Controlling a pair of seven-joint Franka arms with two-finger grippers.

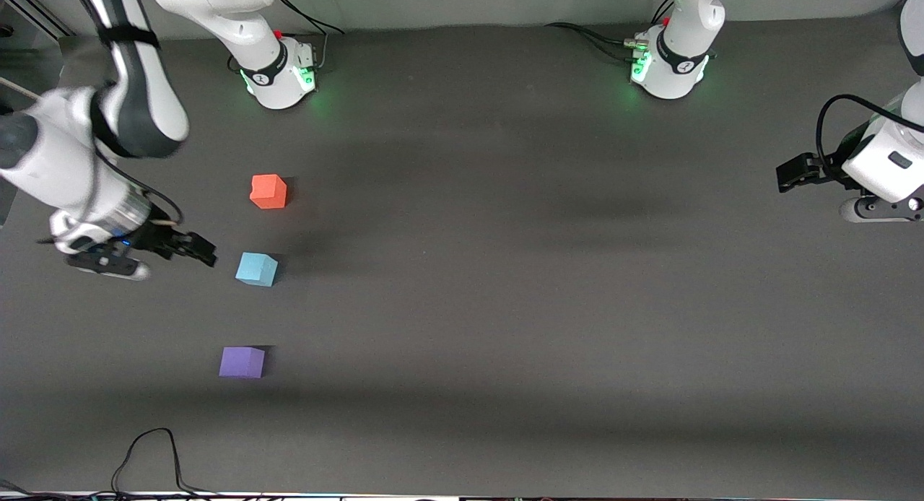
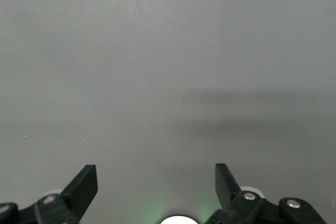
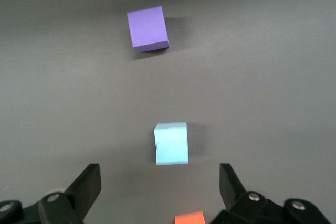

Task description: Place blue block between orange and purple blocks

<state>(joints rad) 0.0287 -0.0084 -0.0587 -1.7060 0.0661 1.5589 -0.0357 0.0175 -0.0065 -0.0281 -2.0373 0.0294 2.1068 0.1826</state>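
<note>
Nearest the front camera sits the purple block [image 1: 242, 362], alone on the dark grey table [image 1: 505, 306] toward the right arm's end. Farther from the camera comes the blue block [image 1: 256, 269], turned a little askew on the tabletop, and farther again the orange block [image 1: 268, 191]. The three stand in a loose row, each well apart from its neighbour, with the blue one between the other two and touching neither.

Just beside the blue block, on the side toward the right arm's end of the table, hangs the right gripper [image 1: 204, 254], up off the surface. Its wrist view shows the two dark fingers [image 3: 86, 187] spread wide with nothing between them; the blue block [image 3: 171, 143] lies on the table in the gap ahead, the purple block [image 3: 148, 28] past it, and a sliver of the orange block [image 3: 189, 217] at the picture's edge.

At the left arm's end of the table the left gripper [image 1: 792, 175] waits in the air, away from all three cubes. Its fingers [image 2: 84, 184] are also parted and empty, with bare grey table [image 2: 168, 77] under them.

A black cable [image 1: 148, 458] loops along the table edge closest to the camera.
</note>
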